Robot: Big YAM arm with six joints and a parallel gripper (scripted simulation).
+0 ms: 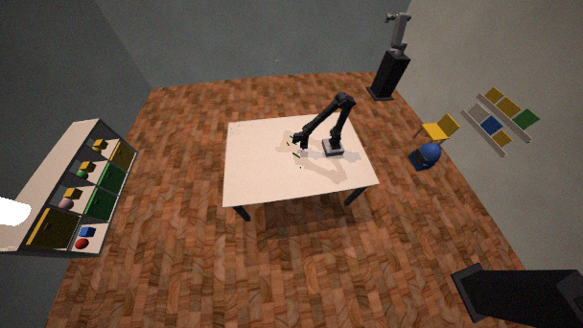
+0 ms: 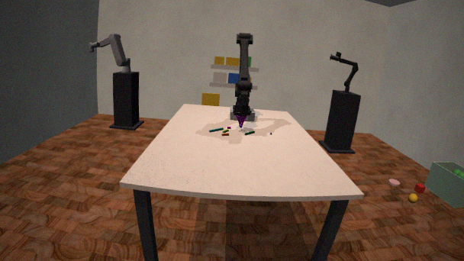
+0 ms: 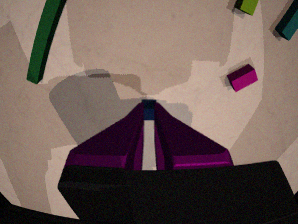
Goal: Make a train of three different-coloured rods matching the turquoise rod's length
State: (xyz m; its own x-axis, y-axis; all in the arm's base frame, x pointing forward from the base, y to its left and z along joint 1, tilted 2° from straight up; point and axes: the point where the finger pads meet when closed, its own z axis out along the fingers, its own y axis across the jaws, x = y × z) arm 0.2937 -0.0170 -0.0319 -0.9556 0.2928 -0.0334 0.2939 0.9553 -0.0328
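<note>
Top: gripper (image 1: 304, 147) (image 2: 240, 127) (image 3: 149, 110) low over the table (image 1: 254, 175) (image 2: 240, 165), orange rod (image 1: 288, 144) (image 2: 225, 134) nearby. Exterior: orange and lime rod (image 2: 225, 131) (image 3: 247, 5) lie apart, no train yet; spare blue rod (image 2: 271, 133) off alone. Wrist: fingers pinch a small blue rod (image 3: 149, 110). Reads as carry step for blue+orange+lime; next, line it up in clear space, lower flat, release.

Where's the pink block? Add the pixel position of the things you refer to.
In the wrist view, the magenta rod (image 2: 229, 127) (image 3: 243, 78) lies right of the gripper's tips, just below the lime rod (image 2: 225, 131) (image 3: 247, 6).
</note>
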